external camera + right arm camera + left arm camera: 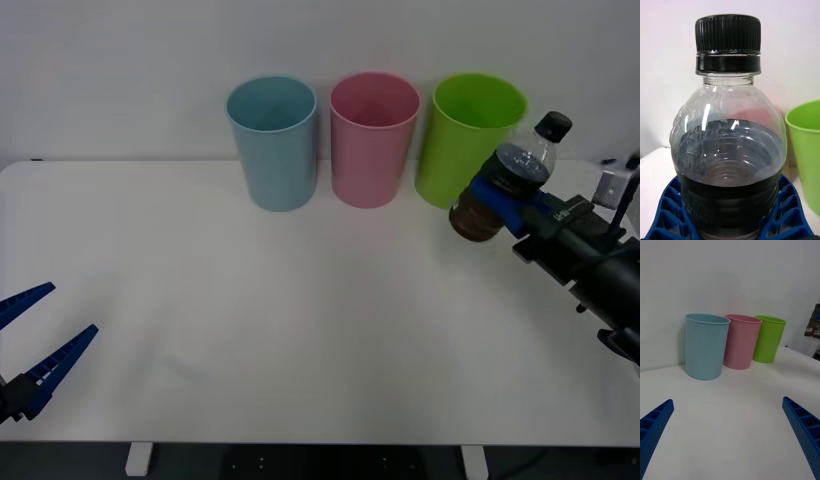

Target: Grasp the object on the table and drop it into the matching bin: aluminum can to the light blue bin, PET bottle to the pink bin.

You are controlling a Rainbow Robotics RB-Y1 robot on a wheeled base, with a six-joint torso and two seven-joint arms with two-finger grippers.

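We note that the left gripper (pixel 35 345) has two long blue fingers (pixel 802 429), each tapering to a point, ribbed with a row of open cells behind the inner face, and joined at a black base. The right gripper (pixel 508 195) has the same blue ribbed fingers (pixel 668 213), mounted on a black, roughly cylindrical wrist and forearm (pixel 590 270) with small blocky fittings. A thin dark cable (pixel 625 205) rises near a small grey bracket beside that arm.
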